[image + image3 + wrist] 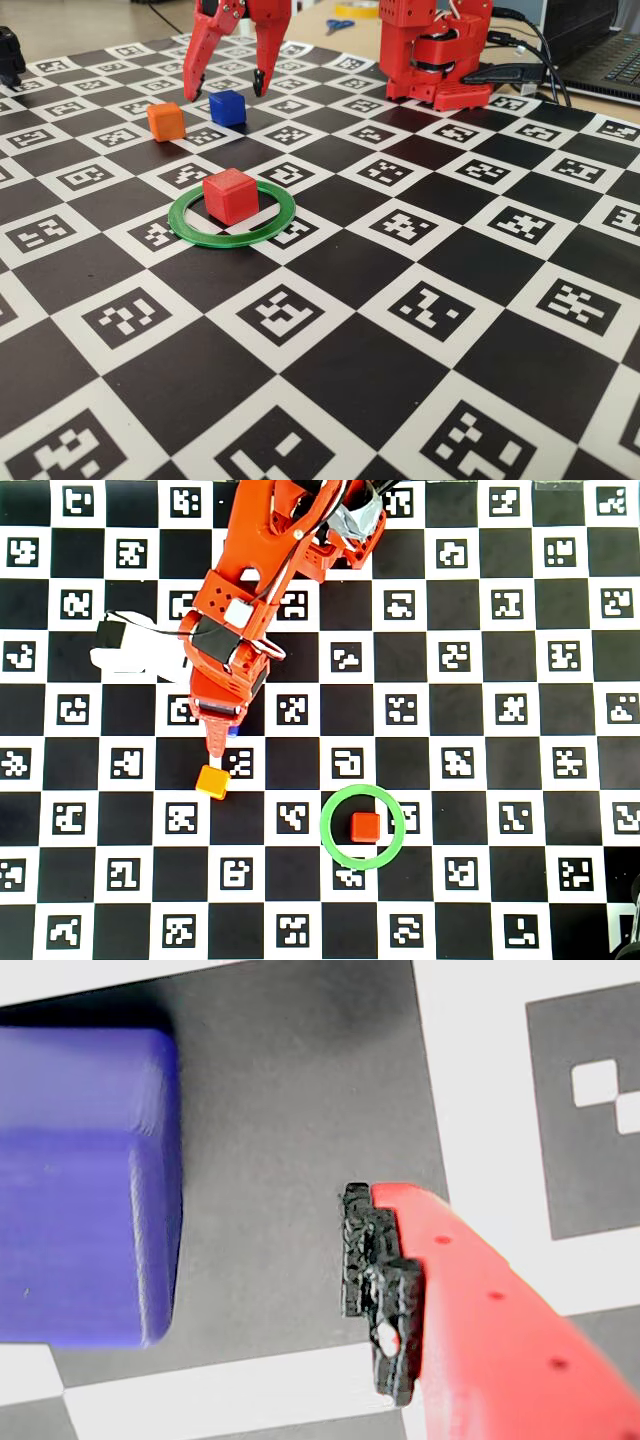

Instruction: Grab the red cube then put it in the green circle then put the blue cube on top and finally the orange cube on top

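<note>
filling the left of the wrist view, the blue cube [85, 1185] is sitting on a dark square of the checkered marker board [420, 330], with one red finger and its black pad [378, 1290] standing just to its right, apart from it. the other finger is not showing there.

in the fixed view the gripper [226, 88] is hanging open, jaws spread wide and straddling the blue cube from above, tips not touching it. it is likely posed this way because the first step looks done: the red cube [230, 195] is resting inside the green circle [275, 228], near the middle of the ring's opening, so the blue one is next to be taken.

the orange cube [166, 120] is lying just beside the blue cube, to its left in the fixed view, and is being left alone for the last layer.

from the overhead view the arm is covering nearly all of the blue cube, while the green circle [332, 845] is lying down and to the right of the gripper, well apart.
</note>
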Robot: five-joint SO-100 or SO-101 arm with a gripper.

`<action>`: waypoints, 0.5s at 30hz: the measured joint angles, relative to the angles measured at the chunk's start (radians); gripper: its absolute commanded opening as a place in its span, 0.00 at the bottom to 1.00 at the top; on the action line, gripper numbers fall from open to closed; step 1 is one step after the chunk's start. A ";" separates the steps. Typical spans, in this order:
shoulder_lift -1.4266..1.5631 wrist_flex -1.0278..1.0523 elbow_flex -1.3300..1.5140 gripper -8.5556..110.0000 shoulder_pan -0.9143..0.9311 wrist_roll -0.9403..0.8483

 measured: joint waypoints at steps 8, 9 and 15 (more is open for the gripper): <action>-0.044 -0.006 0.000 0.44 0.000 -0.002; -0.051 -0.006 0.000 0.44 0.000 -0.003; -0.071 -0.006 0.000 0.43 0.000 -0.005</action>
